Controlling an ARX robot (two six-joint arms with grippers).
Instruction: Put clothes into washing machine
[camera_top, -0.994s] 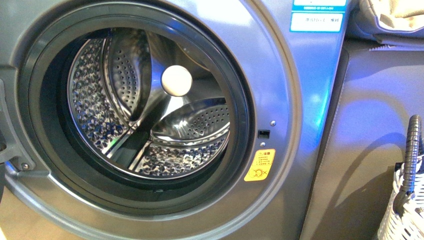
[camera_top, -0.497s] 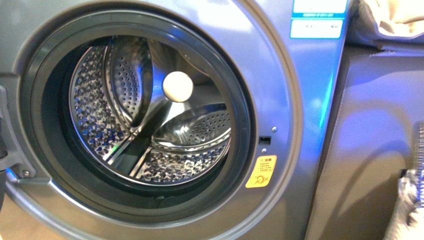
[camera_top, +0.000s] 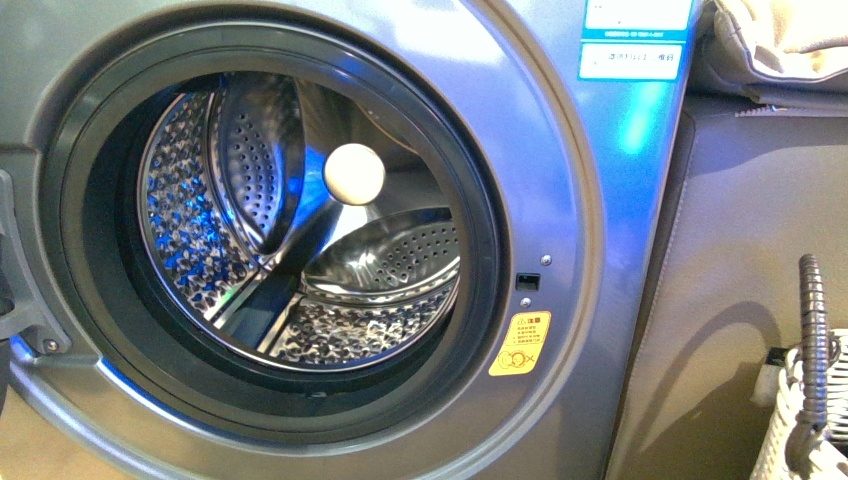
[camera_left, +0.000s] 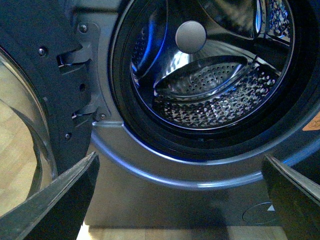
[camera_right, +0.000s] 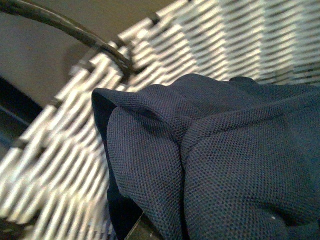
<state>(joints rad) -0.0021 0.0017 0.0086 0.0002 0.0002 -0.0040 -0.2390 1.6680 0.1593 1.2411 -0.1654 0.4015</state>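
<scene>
basket (camera_top: 778, 445) shifted left; one garment (camera_right: 225, 160), one washer (camera_top: 560, 200).

Glossy metal washing machine (camera_top: 560, 150), knit clothes (camera_right: 225, 165)

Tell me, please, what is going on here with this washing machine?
A two-armed robot is loading laundry. The washing machine stands with its door swung open and its drum empty. The left gripper is open and holds nothing, facing the porthole. The right wrist camera is very close to the dark blue clothes, which are at the white woven basket beside the machine. Whether they are already gripped does not show, and nothing has gone into the drum yet.
</scene>
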